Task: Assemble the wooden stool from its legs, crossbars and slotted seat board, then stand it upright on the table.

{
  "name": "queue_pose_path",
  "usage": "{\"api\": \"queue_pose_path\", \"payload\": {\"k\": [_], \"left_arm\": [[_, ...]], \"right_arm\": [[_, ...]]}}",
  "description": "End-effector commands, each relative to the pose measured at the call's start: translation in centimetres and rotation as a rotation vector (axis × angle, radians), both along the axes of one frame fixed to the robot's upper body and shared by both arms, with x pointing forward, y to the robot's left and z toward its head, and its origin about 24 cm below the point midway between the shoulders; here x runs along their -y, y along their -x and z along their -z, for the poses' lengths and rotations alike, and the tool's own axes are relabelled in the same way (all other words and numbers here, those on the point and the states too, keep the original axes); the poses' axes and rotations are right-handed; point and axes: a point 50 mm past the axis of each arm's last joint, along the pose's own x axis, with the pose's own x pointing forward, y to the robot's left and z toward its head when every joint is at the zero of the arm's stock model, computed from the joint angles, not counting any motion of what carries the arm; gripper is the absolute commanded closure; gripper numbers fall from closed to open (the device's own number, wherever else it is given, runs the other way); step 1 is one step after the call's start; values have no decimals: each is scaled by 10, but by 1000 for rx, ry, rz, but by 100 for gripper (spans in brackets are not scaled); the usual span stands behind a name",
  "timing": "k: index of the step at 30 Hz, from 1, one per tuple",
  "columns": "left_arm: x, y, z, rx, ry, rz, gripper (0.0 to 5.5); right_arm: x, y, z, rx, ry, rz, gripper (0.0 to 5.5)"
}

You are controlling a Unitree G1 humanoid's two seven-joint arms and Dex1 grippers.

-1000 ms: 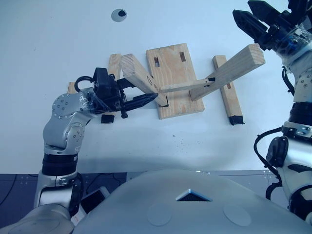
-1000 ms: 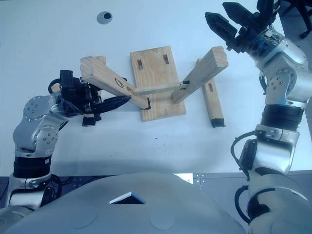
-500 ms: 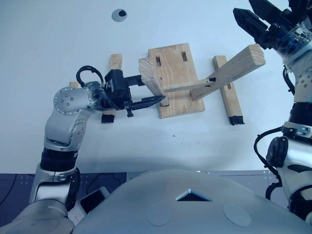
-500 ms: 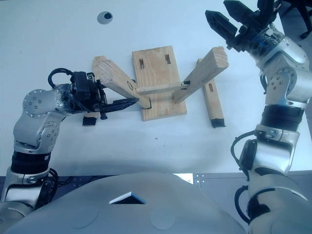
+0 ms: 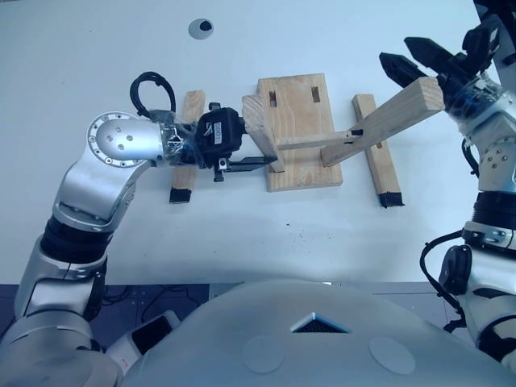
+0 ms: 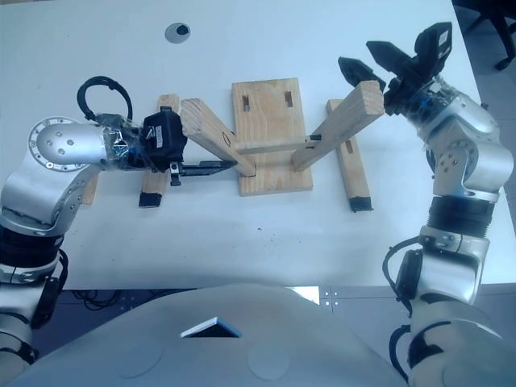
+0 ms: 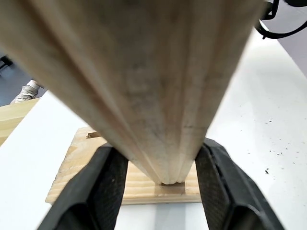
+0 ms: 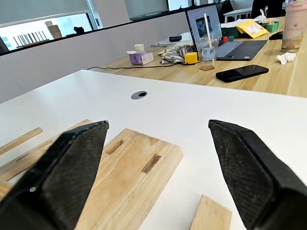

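Observation:
The slotted seat board [image 5: 300, 121] lies flat in the middle of the table. My left gripper [image 5: 251, 157] is shut on the left leg [image 5: 260, 129], whose foot sits at the board's near left slot; both fingers [image 7: 108, 189] flank it. A crossbar [image 5: 310, 143] joins this leg to the right leg [image 5: 387, 117], which slants up off the table. Just behind that leg's upper end hangs my right gripper [image 5: 413, 63], open and holding nothing. Between its fingers [image 8: 72, 167] the board [image 8: 129, 177] shows below.
Two loose legs with black feet lie flat: one left of the board [image 5: 187, 137], one right of it [image 5: 375, 157]. A round grey grommet [image 5: 201, 28] sits in the table's far part. The near table strip [image 5: 306, 234] is bare.
My left arm has swung right and turned, bringing the left leg steeper and closer to the board. The right gripper has come down nearer the right leg's upper end, still open.

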Motion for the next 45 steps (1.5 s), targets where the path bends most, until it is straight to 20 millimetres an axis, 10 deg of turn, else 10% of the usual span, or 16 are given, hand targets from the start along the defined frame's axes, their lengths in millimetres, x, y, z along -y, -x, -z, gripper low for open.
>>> {"api": "queue_pose_path", "payload": {"k": [1, 12, 20, 23, 29, 32, 39, 45], "left_arm": [[-31, 15, 84, -392, -359, -74, 349], [-49, 32, 122, -581, -434, -79, 423], [-48, -25, 31, -191, 116, -283, 471], [-54, -51, 16, -33, 181, -402, 471], [-28, -47, -1, -4, 371, -325, 471], [-7, -31, -10, -34, 469, -200, 471], [21, 5, -10, -123, 428, 52, 471], [19, 7, -3, -146, 401, 19, 471]], "right_arm": [[-12, -4, -4, 25, 19, -24, 167], [-16, 0, 2, 10, -3, 2, 167], [33, 21, -38, 122, -285, 101, 167], [60, 54, -13, -20, -202, 8, 167], [25, 122, 1, -316, 4, -591, 167], [-10, 112, 6, -210, -4, -615, 167], [-23, 37, 35, -79, 93, -303, 167], [-37, 24, 41, -19, 133, -285, 167]]}}
